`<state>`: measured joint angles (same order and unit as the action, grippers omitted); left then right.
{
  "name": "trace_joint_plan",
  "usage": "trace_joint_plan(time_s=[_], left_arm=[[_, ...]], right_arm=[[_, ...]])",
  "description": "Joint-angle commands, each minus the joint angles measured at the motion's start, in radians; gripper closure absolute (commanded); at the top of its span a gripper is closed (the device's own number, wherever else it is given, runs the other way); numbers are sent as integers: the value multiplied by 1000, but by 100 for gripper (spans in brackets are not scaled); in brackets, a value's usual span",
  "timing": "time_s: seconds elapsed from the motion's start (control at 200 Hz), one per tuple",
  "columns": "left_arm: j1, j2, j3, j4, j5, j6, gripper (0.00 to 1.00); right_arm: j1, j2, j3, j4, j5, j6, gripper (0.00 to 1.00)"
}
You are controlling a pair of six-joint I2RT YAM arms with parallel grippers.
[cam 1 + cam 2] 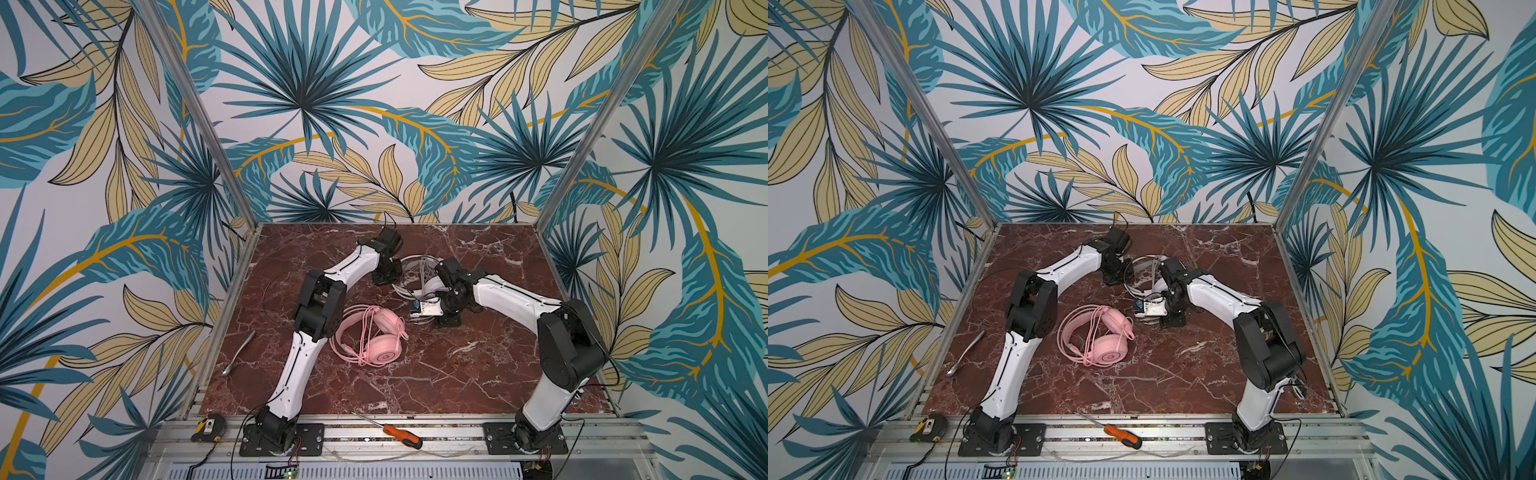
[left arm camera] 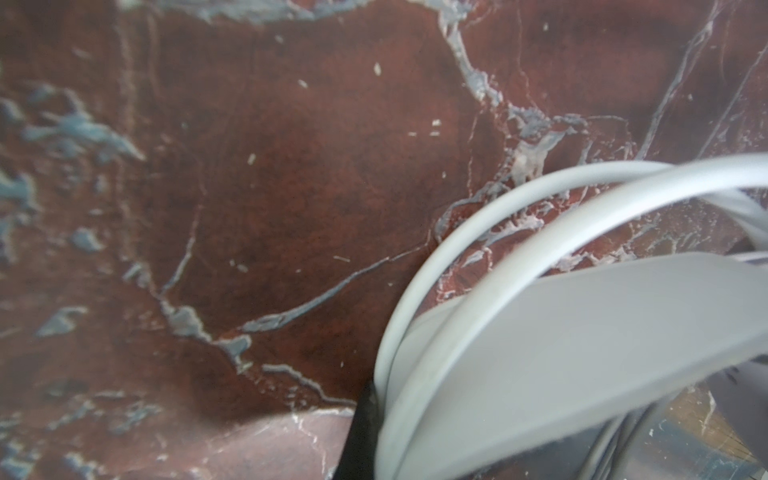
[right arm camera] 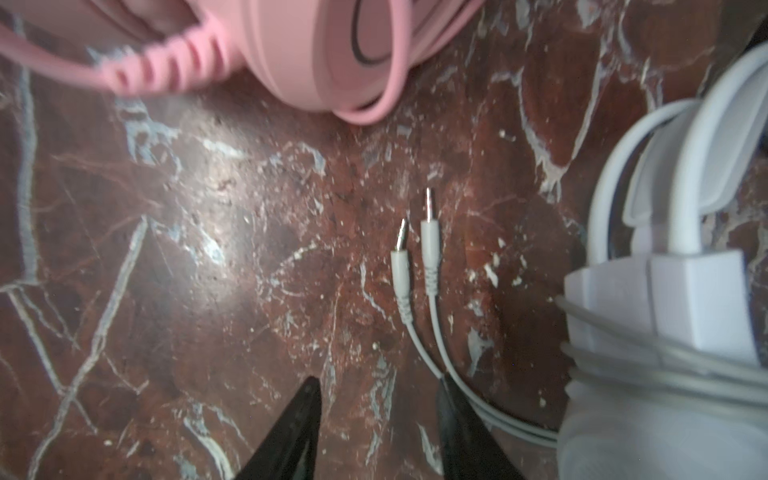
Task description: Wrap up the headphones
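The pink headphones (image 1: 372, 336) (image 1: 1100, 336) lie flat mid-table with their pink cable looped over them; one earcup shows in the right wrist view (image 3: 332, 54). The white headphones (image 1: 417, 266) (image 1: 1148, 268) sit behind them, between both arms. My left gripper (image 1: 386, 276) (image 1: 1115, 274) is shut at their grey-white headband and cable (image 2: 582, 332); one black finger (image 2: 359, 432) presses against the cable, the other is hidden. My right gripper (image 3: 378, 386) (image 1: 415, 318) stands open, low over the table, nothing between its fingers. Two white jack plugs (image 3: 415, 249) lie ahead, their thin leads passing beside one finger.
A spoon (image 1: 239, 353) lies near the table's left edge. An orange-handled screwdriver (image 1: 401, 434) and a tape measure (image 1: 208, 428) rest on the front rail. A thin dark wire arcs on the marble (image 1: 274, 291) left of the left arm.
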<state>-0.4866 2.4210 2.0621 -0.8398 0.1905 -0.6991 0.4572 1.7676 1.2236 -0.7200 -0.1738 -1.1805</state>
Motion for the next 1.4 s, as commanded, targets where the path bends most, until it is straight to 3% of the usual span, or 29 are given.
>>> trace_joint_plan(time_s=[0.0,0.255,0.541,0.796,1.087,1.397], left_arm=[[-12,62,6,19,28,7,100],[-13,64,6,17,29,12,100],[-11,59,7,8,24,19,100],[-11,60,7,8,26,17,100],[-10,56,7,7,26,18,100],[-9,56,6,3,24,14,100]], right_arm=[[3,36,23,-68,125,-60,50],[4,98,46,18,161,-69,40],[3,151,71,67,149,-109,40],[3,203,105,-5,134,-148,42],[3,261,138,-39,128,-149,50],[14,238,47,57,123,-155,78]])
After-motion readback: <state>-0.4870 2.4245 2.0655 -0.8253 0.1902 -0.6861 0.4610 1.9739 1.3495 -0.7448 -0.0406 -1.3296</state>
